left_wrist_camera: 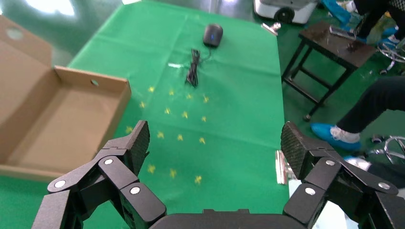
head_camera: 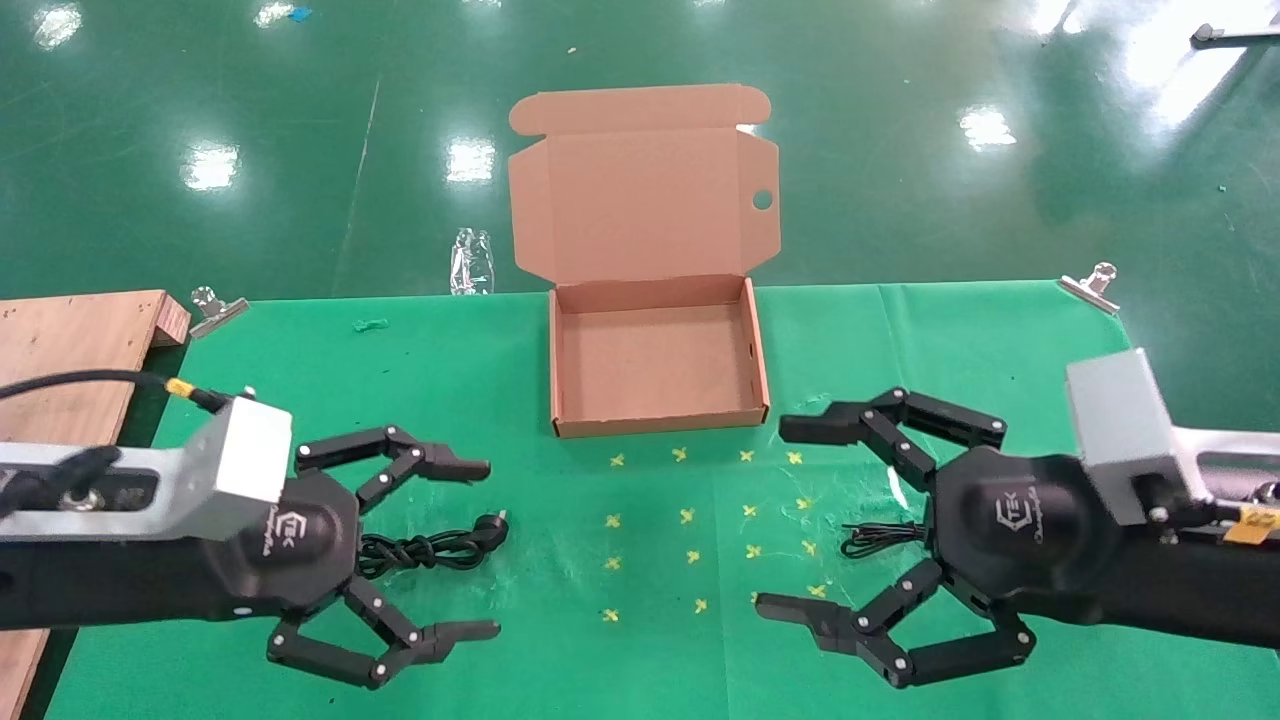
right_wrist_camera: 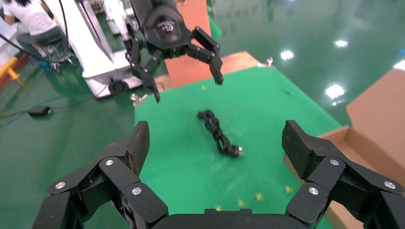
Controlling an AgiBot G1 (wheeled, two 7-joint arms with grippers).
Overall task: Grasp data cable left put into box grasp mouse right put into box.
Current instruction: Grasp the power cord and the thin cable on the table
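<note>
We start with the left gripper: jaws spread wide, nothing between them, hovering above the table with the data cable lying just below and slightly behind its fingertips, partly hidden under the palm in the head view. Step in hand, as we judge it, is the cable grasp, not yet begun. From the right wrist view the data cable is a twisted bundle running away from the left gripper, chunky plug at the far end. We'd drop straight down and close across the thick middle of the twist, not on the plug, so the bundle doesn't pivot or unwind when lifted. Fingers should straddle the bundle crosswise; a grip along its length risks sliding off. The right gripper is also spread and empty, moving opposite, with the coiled mouse cord just under its palm; the mouse itself sits beyond that coil, hidden by the arm in the head view. Forward of both grippers and between them, the box stands open and empty, lid upright at its far side. For the drop we'd carry the cable over the near wall and release low, keeping room for the mouse.
</note>
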